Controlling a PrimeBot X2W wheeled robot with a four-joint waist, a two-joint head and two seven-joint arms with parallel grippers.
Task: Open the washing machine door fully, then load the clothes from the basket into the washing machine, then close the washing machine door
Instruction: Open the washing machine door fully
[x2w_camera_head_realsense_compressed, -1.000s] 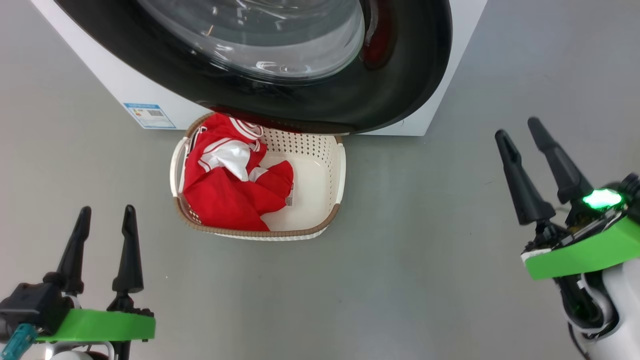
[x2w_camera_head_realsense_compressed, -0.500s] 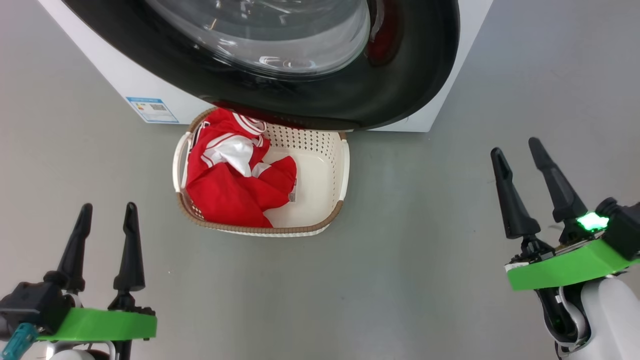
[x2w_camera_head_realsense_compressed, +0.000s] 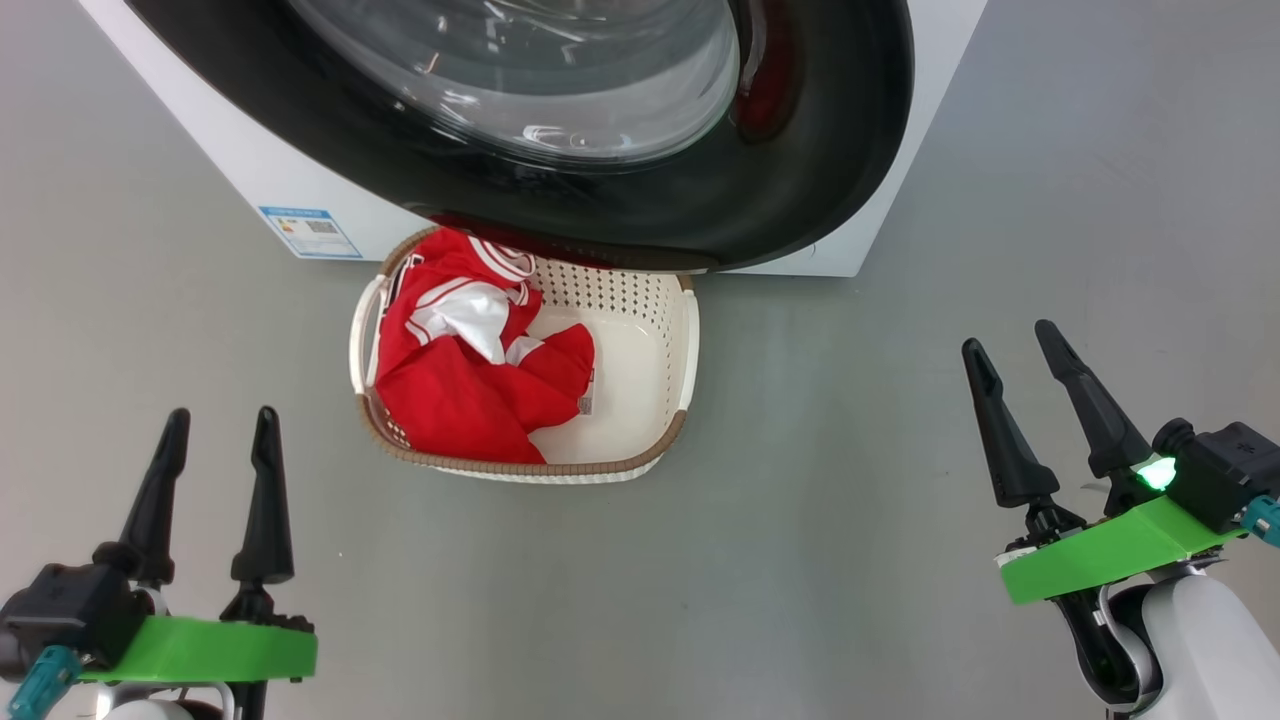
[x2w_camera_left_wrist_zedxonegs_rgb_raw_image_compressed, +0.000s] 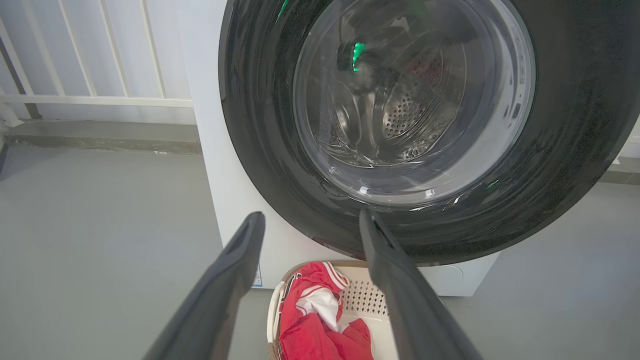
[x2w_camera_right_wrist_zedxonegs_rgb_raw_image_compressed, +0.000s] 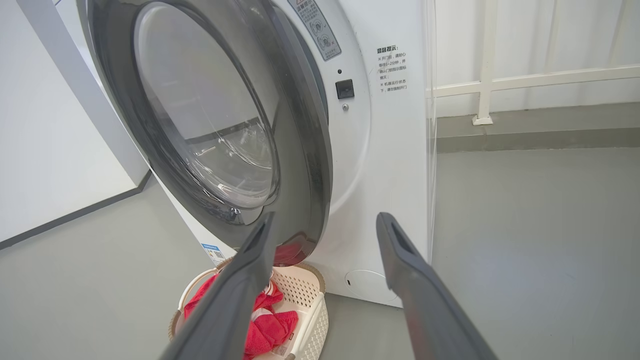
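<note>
1. Since a second ago the right gripper (x2w_camera_head_realsense_compressed: 1008, 336) has dropped lower in the head view and drawn back toward the robot. The left gripper (x2w_camera_head_realsense_compressed: 222, 412), the basket (x2w_camera_head_realsense_compressed: 520, 466) and the clothes (x2w_camera_head_realsense_compressed: 460, 400) lie as before.
2. The washing machine (x2w_camera_head_realsense_compressed: 230, 150) is a white box carrying a blue label sticker (x2w_camera_head_realsense_compressed: 308, 231). The washing machine door (x2w_camera_head_realsense_compressed: 600, 190) is round, glossy black, with a clear bulging glass window (x2w_camera_left_wrist_zedxonegs_rgb_raw_image_compressed: 415, 100). The right wrist view shows it standing partly open.
3. The basket is cream perforated plastic with a brown woven-look rim. It sits on the grey floor (x2w_camera_head_realsense_compressed: 800, 500) just before the machine, its far end under the door's lower edge.
4. The clothes, soft red fabric with white stripes, are heaped in the basket's left part.
5. Both grippers' jaws stand wide apart, holding nothing and touching nothing, well clear of the basket on either side.
</note>
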